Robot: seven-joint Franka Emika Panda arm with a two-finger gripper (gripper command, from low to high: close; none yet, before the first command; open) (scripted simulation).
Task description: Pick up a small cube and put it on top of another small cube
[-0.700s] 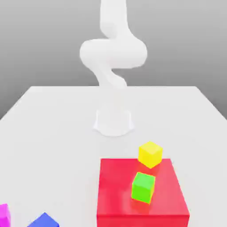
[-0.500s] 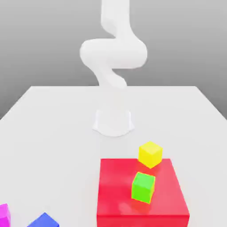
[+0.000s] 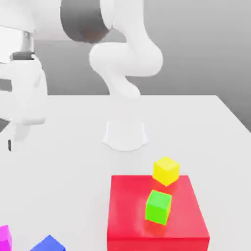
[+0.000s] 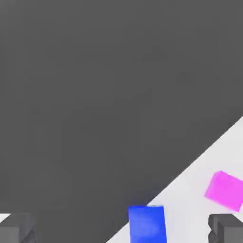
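White table [image 3: 68, 166], blue cube [image 4: 146, 223] near its edge, pincer [image 4: 121, 230] spread.

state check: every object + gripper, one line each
Yellow small cube: on the big red block's far edge.
Green small cube: on the big red block.
Blue small cube: on table, ungrasped.
Magenta small cube: on table, ungrasped.
Gripper: open, empty.
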